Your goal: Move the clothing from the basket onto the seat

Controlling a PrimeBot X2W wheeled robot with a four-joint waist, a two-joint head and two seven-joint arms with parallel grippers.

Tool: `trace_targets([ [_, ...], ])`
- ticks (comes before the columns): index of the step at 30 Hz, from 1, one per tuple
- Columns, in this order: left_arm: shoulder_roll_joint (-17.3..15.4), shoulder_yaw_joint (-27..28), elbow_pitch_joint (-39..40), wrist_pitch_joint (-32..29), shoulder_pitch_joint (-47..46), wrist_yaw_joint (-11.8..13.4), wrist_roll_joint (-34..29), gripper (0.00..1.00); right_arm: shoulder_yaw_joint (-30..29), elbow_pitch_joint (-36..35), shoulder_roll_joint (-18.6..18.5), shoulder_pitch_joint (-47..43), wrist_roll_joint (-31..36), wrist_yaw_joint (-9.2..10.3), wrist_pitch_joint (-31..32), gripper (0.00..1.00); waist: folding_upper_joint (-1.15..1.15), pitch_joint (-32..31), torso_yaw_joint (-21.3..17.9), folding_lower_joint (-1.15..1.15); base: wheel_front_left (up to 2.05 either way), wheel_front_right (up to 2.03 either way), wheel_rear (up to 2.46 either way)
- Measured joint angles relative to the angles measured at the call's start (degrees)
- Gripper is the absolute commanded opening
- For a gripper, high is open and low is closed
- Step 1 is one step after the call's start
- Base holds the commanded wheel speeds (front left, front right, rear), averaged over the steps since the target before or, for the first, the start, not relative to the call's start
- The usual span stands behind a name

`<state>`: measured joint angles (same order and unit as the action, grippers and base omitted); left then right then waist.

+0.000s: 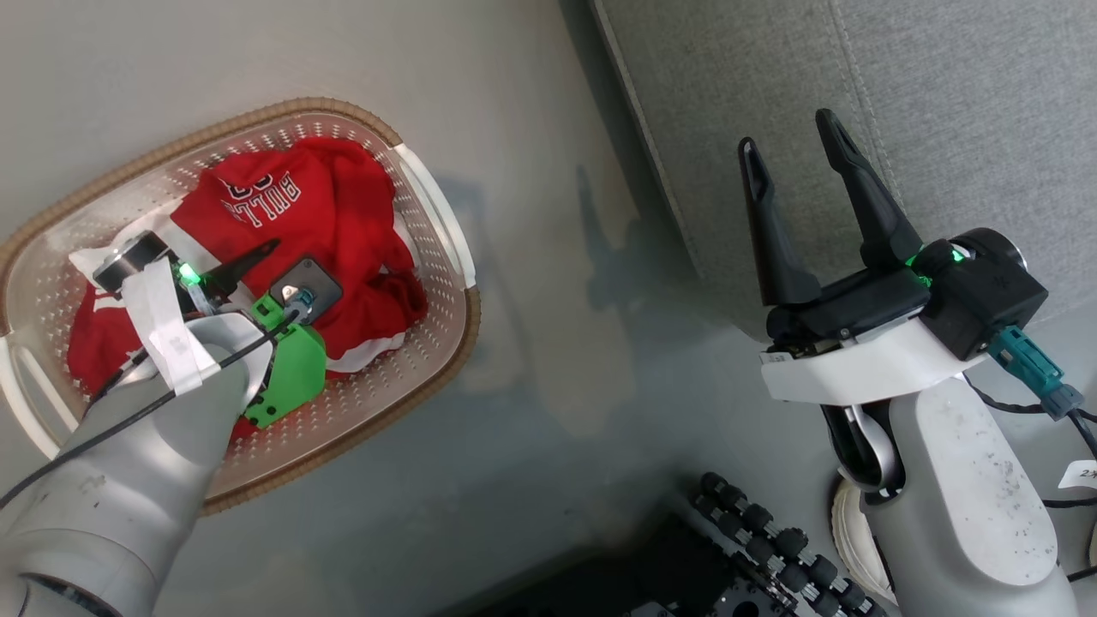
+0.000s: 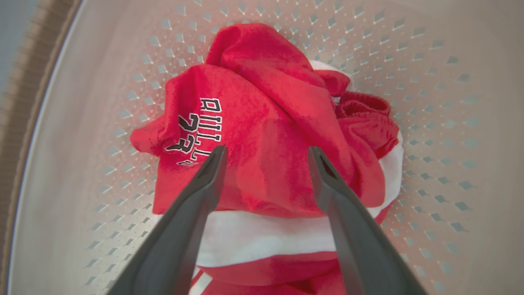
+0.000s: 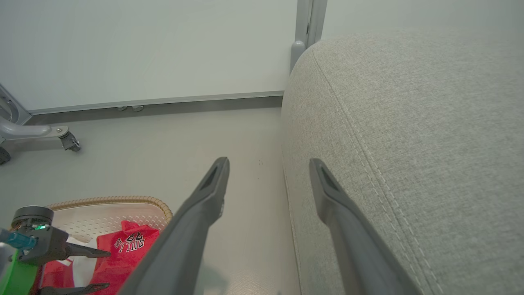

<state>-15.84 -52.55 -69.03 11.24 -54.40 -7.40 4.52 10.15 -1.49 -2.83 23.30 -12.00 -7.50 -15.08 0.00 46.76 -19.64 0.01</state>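
1. The red clothing lies crumpled in the basket, which stands on the floor beside the seat; none of it has reached the cushion yet.
2. The left gripper is down inside the basket, fingers spread wide and empty. They straddle a raised fold beside the printed lettering, seemingly lined up to pinch where the fabric bunches highest. Whether the tips touch cloth cannot be told.
3. The right gripper, likewise spread and holding nothing, is raised against the seat's edge, well apart from the basket, probably to leave the lift unobstructed.
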Motion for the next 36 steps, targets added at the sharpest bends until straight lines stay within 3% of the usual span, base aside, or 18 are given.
trace_targets([
  [14,-1.4,-12.4,-3.1,-7.6,-7.2,0.0,4.0,1.00,0.1,-2.7,0.0,1.0,-0.5,0.00,0.0,1.00,0.00,8.4,-0.5,0.00,0.00,0.00,0.00],
  [24,-0.9,-16.5,-4.0,-15.2,-10.0,0.0,6.0,1.00,-0.2,-5.6,0.0,1.0,0.0,0.00,0.0,1.00,0.00,11.6,0.2,0.00,0.00,0.00,0.00],
  [25,-0.9,-16.6,-4.1,-16.0,-10.2,0.0,6.2,0.54,-0.2,-5.7,0.0,1.0,0.2,0.00,0.0,1.00,0.00,11.7,0.3,0.00,0.00,0.00,0.00],
  [27,-0.8,-17.0,-4.2,-16.0,-10.3,0.0,6.4,0.00,-0.1,-6.0,0.0,1.1,0.3,0.00,0.0,1.00,0.00,11.7,0.4,0.00,0.00,0.00,0.00],
  [36,0.0,-18.7,-4.3,-14.3,-10.3,0.0,8.1,0.00,-0.4,-5.8,0.0,1.5,0.6,0.00,0.0,1.00,0.00,10.3,0.8,0.00,0.00,0.00,0.00],
])
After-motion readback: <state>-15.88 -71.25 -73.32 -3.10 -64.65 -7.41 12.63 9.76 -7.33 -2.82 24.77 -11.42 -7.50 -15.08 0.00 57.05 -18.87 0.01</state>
